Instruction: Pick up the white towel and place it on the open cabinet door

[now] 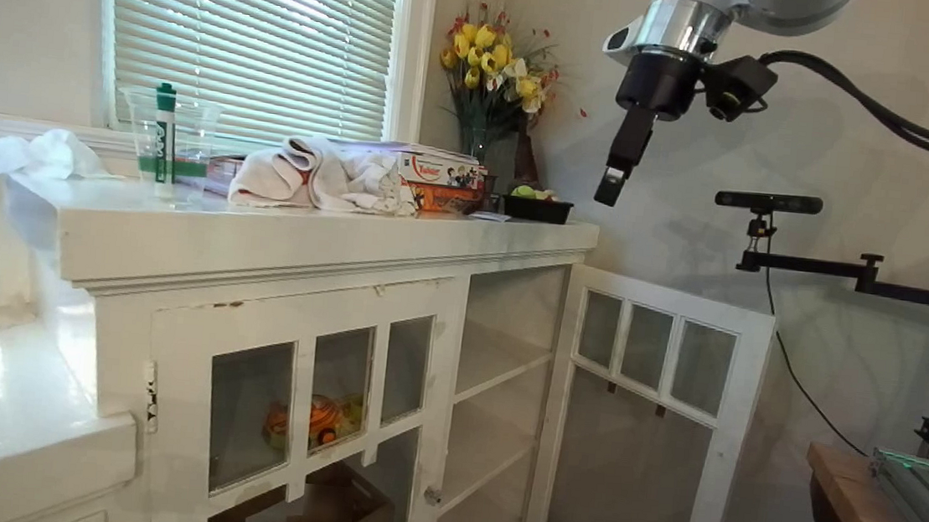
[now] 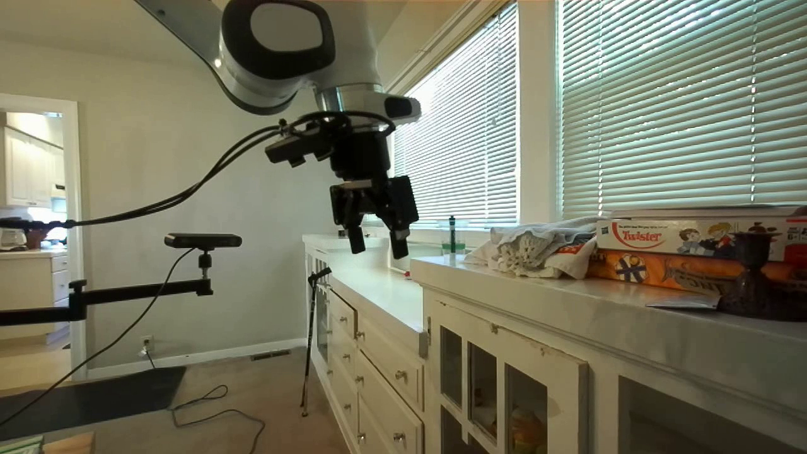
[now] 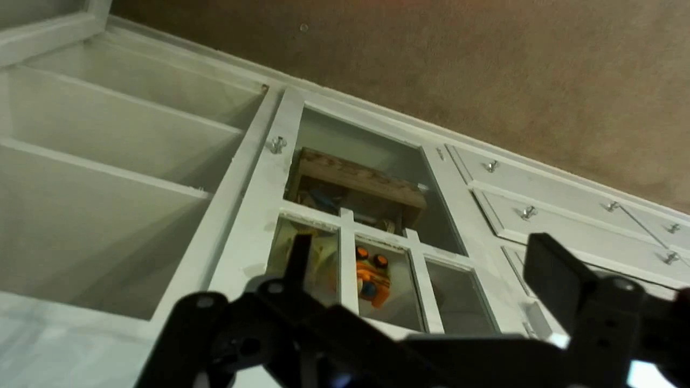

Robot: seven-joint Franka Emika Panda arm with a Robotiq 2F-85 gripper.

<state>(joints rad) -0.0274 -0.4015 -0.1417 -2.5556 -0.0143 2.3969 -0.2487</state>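
I have gripper (image 2: 379,247) hanging with free air around it, jaws parted, higher than countertop (image 1: 332,237). Open cabinet door (image 1: 645,388) stands swung out at right, top edge in view. White towel (image 1: 354,180) lies bunched near countertop's front edge, beside game boxes (image 1: 442,175). Clear cup (image 1: 191,168) at left holds green marker (image 1: 165,138) upright; black tray (image 1: 536,211) at right holds green and pale pieces (image 1: 525,191). Behind glass of left cabinet door (image 1: 300,415), I see orange toy (image 3: 373,277), wooden box (image 3: 361,178).

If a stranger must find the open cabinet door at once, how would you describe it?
Find the white cabinet below the window blinds. At the end with the black tray is a door with three small panes across its top. Unlike its neighbour, it stands wide open.
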